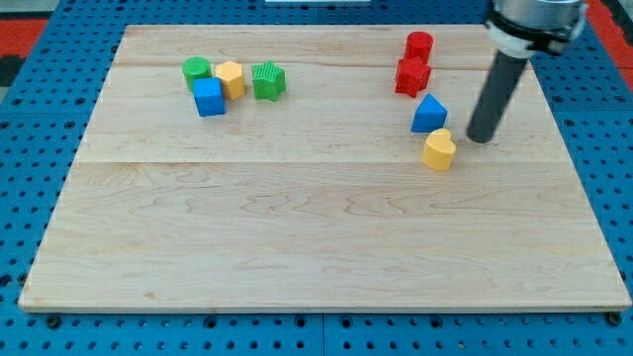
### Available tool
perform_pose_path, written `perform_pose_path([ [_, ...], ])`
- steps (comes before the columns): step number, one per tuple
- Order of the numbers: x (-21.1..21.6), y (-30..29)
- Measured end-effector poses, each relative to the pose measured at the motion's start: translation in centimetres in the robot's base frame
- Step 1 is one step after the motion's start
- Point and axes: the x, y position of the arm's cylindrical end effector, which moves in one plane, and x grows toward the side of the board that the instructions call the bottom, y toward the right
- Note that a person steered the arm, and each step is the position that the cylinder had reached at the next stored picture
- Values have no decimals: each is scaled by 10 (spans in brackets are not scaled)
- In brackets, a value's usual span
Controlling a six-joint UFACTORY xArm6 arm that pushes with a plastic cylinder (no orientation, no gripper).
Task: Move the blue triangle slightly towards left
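The blue triangle (428, 114) lies on the wooden board (297, 227) at the view's upper right. My tip (480, 138) rests on the board just to the right of the blue triangle, a small gap apart, and up and to the right of a yellow heart-shaped block (439, 150). The rod rises toward the view's top right corner.
A red cylinder (419, 45) and a red star-like block (411, 75) stand above the blue triangle. At the upper left sit a green cylinder (196, 70), a blue cube (209, 97), a yellow hexagon (230, 78) and a green star (268, 80).
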Motion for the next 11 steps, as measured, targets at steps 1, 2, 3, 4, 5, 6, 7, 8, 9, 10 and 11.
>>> perform_pose_path([
  [1,-3,1],
  [2,-13,-2],
  [3,-22,-6],
  [4,-23,-29],
  [5,-23,-15],
  [6,13,43],
  [7,95,62],
  [8,108,-55],
  [9,107,-192],
  [10,87,-279],
  [11,40,-312],
])
